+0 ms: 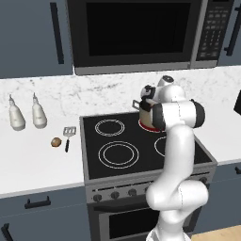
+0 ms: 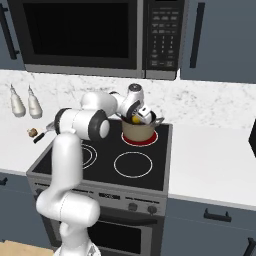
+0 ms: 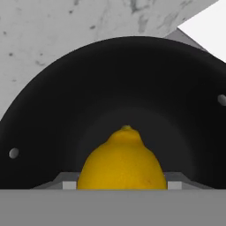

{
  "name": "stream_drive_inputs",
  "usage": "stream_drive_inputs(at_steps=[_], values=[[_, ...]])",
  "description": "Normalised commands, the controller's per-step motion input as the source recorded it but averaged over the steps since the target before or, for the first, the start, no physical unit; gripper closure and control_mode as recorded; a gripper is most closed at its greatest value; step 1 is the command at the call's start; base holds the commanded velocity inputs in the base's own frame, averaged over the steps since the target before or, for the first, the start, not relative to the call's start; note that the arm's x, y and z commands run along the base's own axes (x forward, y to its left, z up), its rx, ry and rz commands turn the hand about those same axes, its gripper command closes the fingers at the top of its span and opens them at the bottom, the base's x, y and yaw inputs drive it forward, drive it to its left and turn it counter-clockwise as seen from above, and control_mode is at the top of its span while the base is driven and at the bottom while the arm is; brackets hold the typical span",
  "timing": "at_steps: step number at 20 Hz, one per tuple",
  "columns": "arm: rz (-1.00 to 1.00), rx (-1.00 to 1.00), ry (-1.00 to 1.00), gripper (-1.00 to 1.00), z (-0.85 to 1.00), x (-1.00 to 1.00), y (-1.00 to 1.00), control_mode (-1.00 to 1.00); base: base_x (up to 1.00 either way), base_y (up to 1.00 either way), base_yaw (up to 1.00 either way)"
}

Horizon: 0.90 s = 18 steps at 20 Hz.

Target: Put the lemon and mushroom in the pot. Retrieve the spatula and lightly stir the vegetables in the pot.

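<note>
Item: lemon [image 3: 122, 161], clamped in your gripper [image 2: 136, 119] above the pot [image 2: 138, 131].
Handling, likely: light, firm, slick-skinned; hold across its middle.

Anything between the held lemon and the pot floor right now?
Nothing visible. The gripper holds the lemon between its fingers, directly over the pot; in the hand view the dark interior behind the lemon looks bare. The mushroom and spatula lie on the counter left of the stove, well clear.
</note>
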Motion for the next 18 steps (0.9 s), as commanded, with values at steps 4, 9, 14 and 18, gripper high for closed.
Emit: stream_drive_inputs(at_steps=[4,9,14,18], values=[[0.00,0.00,0.00,1.00,-0.05,0.08,-0.06,-1.00,0.00,0.00,0.00],[0.00,0.00,0.01,1.00,-0.09,0.00,-0.01,-1.00,0.00,0.00,0.00],[0.00,0.00,0.10,-1.00,-0.16,0.00,0.00,-1.00,0.00,0.00,0.00],[0.00,0.00,0.03,-1.00,-0.12,-0.02,0.00,-1.00,0.00,0.00,0.00]])
